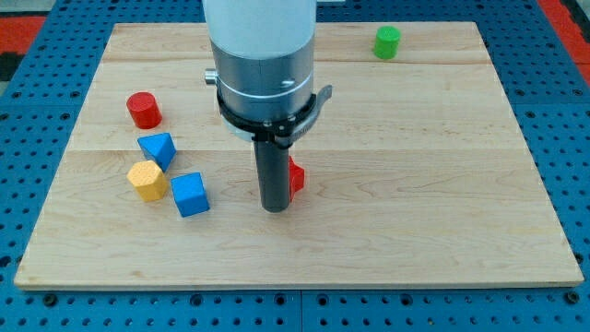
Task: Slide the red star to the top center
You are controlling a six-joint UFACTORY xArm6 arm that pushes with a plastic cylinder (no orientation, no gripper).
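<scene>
The red star [296, 177] lies near the board's middle, mostly hidden behind my rod; only its right edge shows. My tip [275, 208] rests on the board just left of and below the star, touching or nearly touching it. The arm's white and grey body covers the top centre of the board.
A red cylinder [144, 110] stands at the view's left. Below it lie a blue triangular block [158, 148], a yellow hexagonal block [147, 180] and a blue cube [190, 194]. A green cylinder [387, 42] stands at the top right. The wooden board [442, 184] sits on a blue pegboard.
</scene>
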